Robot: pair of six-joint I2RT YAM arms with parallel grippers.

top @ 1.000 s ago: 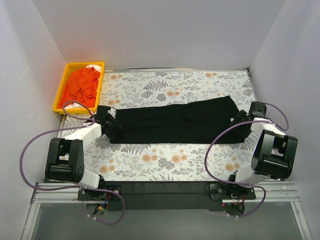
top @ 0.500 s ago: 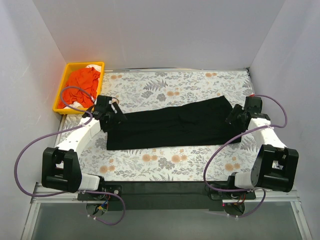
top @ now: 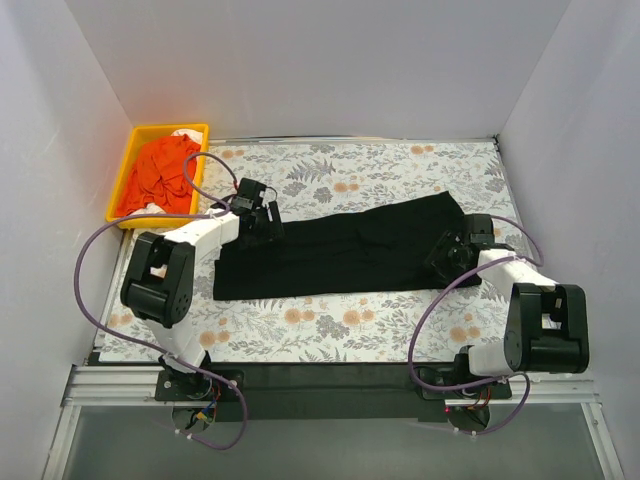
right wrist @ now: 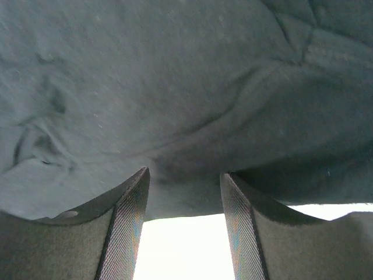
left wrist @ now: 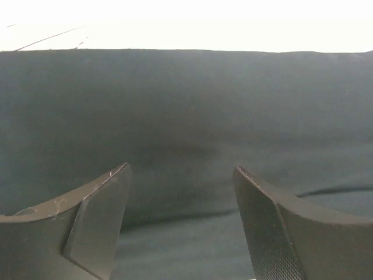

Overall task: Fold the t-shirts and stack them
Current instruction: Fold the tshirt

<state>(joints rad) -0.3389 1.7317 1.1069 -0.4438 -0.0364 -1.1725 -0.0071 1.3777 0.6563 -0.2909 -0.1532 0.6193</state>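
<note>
Black soft-cloth t-shirt [top: 340, 255] lies folded into a long band across the middle of your floral-printed surface [top: 350, 175], well apart from the yellow plastic tray [top: 128, 165] of orange cloth [top: 165, 170] at the far left corner.

Both claws stand open and hold nothing. Your left claw [top: 268, 222] sits at the band's far left corner. Its wrist view shows dark cloth ahead of and below the spread fingers, with none of it between them. Your right claw [top: 442, 256] is over the band's right end. In its wrist view the shirt's wrinkled edge sits right at the fingertips, and bright bare surface shows through the gap.

The likeliest trouble is a shallow pinch. If you close on the top layer alone, the band could peel open as you lift. The right claw is so near the hem that it may close on nothing at all. If one end rises before the other, the band could drag askew and lose its fold.
</note>
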